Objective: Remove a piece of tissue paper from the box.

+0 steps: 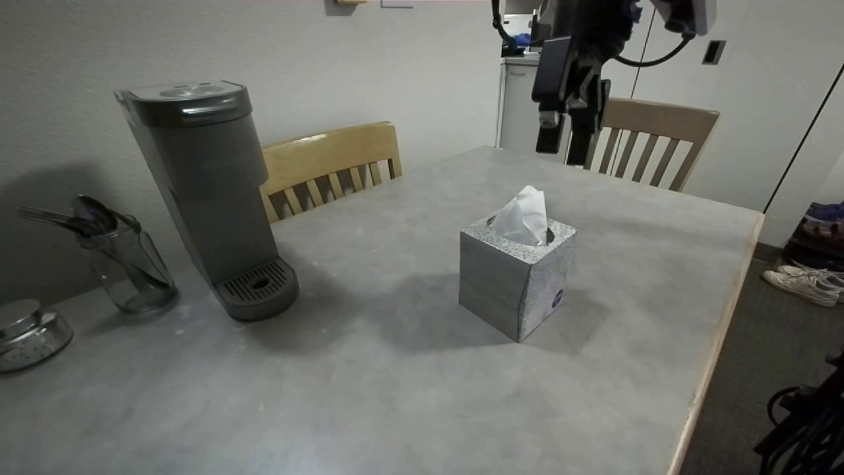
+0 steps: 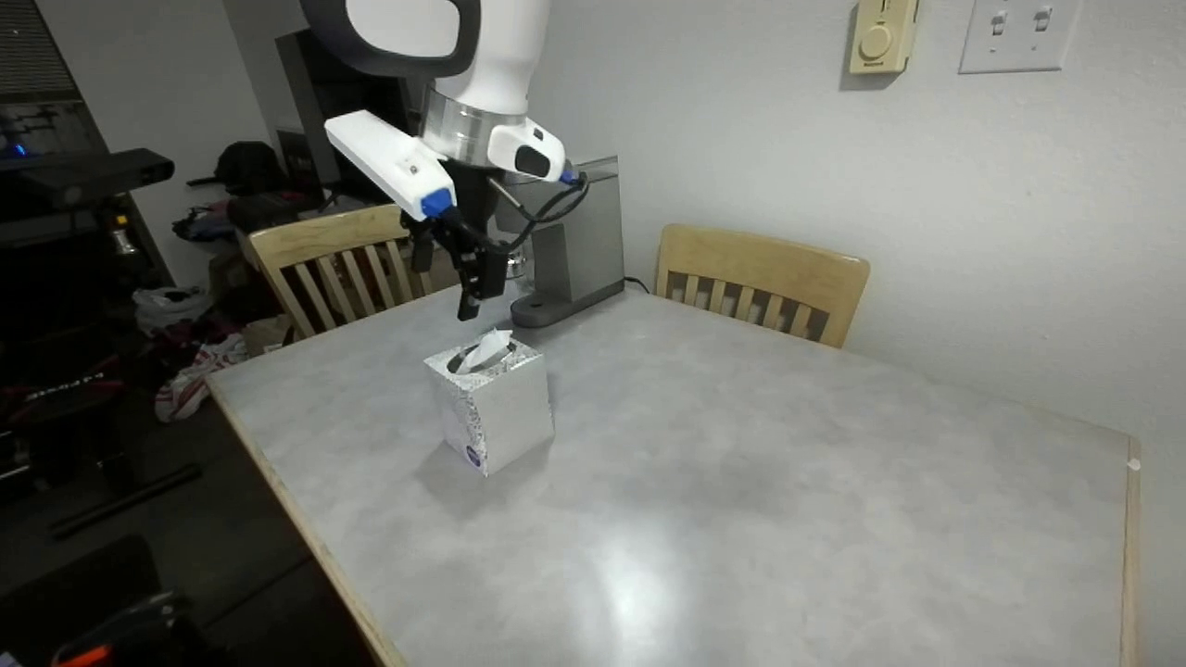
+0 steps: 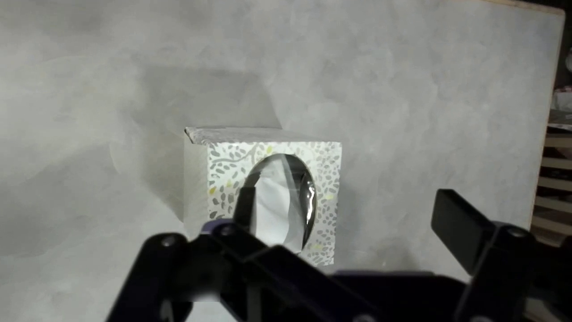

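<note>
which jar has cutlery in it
The tall glass jar beside the coffee maker: cutlery sticks out of its top, while the squat jar looks lidded.

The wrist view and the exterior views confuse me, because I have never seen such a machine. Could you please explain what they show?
The machine is a robot arm with a black, two-fingered claw. The exterior views are taken from different places outside it; the wrist view comes from the arm's end, looking down past the fingers. On the table stands a patterned box with a white tissue sticking out of its top. In an exterior view you also see a grey coffee maker, a glass jar with cutlery and a small container. The claw is open and holds nothing; both exterior views show a gap between it and the tissue.
</note>
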Controlling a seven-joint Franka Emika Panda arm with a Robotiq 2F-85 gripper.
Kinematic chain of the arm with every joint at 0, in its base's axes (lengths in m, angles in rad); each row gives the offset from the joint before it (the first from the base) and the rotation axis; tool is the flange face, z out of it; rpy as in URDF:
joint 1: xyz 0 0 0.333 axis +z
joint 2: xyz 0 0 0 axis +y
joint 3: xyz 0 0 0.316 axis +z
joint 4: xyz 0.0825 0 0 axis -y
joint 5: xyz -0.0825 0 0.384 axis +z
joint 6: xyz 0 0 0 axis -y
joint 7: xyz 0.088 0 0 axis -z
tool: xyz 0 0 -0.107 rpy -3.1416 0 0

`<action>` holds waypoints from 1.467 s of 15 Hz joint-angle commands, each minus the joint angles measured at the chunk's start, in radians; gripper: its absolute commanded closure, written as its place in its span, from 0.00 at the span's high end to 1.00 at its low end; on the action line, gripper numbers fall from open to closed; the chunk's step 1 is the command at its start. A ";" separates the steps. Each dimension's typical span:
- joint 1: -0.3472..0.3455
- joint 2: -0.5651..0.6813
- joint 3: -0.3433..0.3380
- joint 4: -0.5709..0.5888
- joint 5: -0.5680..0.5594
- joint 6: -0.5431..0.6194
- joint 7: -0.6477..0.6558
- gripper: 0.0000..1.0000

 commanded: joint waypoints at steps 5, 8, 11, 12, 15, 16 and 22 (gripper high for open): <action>-0.043 0.108 0.010 0.060 -0.003 -0.035 -0.015 1.00; -0.057 0.130 0.013 0.082 -0.005 -0.039 -0.016 1.00; -0.064 0.149 0.016 0.104 0.002 -0.042 -0.011 1.00; -0.067 0.155 0.018 0.110 0.007 -0.041 -0.015 1.00; -0.074 0.178 0.022 0.131 0.016 -0.045 -0.023 1.00; -0.075 0.185 0.023 0.138 0.018 -0.044 -0.024 1.00; -0.082 0.233 0.039 0.178 0.024 -0.051 -0.028 0.94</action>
